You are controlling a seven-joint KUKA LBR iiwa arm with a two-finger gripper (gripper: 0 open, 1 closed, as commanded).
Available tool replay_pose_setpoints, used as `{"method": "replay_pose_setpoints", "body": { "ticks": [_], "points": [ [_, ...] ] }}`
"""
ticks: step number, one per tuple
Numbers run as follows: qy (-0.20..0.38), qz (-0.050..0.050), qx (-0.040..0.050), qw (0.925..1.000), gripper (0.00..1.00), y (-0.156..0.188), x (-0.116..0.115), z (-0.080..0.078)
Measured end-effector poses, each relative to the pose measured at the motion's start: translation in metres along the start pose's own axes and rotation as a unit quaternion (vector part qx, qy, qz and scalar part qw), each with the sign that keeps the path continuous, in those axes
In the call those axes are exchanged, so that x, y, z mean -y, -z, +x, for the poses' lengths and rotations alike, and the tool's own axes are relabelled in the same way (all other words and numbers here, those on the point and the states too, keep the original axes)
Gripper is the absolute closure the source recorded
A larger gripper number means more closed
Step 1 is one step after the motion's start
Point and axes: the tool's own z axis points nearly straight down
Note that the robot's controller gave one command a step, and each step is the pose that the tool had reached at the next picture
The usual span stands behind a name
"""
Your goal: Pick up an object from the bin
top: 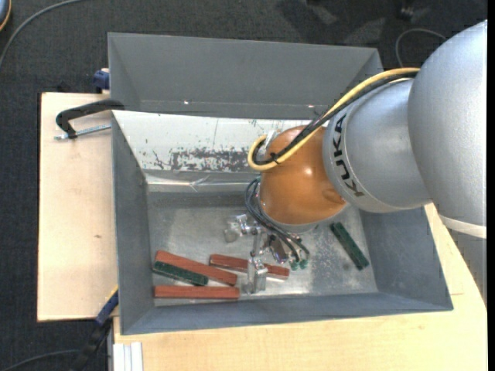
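The arm entered the bin from the right. Its orange cover and yellow cable hung over the middle of the bin floor. The claw pointed down from beneath the cover, with its metal tip low over the floor near the front wall.

Claw state: it could not be told whether the claw was released or clenched. No thing was seen grasped in it.

Positions relative to the claw:

1. A short red-brown flat bar lay directly under the claw. The bar ran left to right, and its free end protruded to the left of the claw. The claw tip overlapped the middle of the bar. Whether the two touched could not be told.
2. A long red-brown bar lay just left of the claw, slanting down toward it.
3. A dark green bar lay further left of the claw, against the long red-brown bar.
4. A second long red-brown bar lay to the left of the claw and slightly nearer the front wall. Its right end was just beside the claw tip.
5. Another dark green bar lay well apart to the right of the claw, slanted, with the arm partly over its upper end.
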Motion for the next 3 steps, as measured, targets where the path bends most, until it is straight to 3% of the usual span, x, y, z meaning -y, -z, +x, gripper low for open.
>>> {"method": "replay_pose_setpoints", "body": {
  "ticks": [1,2,3],
  "points": [
    [-0.002,0.0,0.0036,1.0,1.0,0.004,0.001,-0.001],
    [-0.034,0.001,0.0113,0.9993,1.0,0.121,0.016,-0.043],
    [-0.047,0.001,0.0095,0.9989,1.0,0.173,0.032,-0.037]
  ]
}}
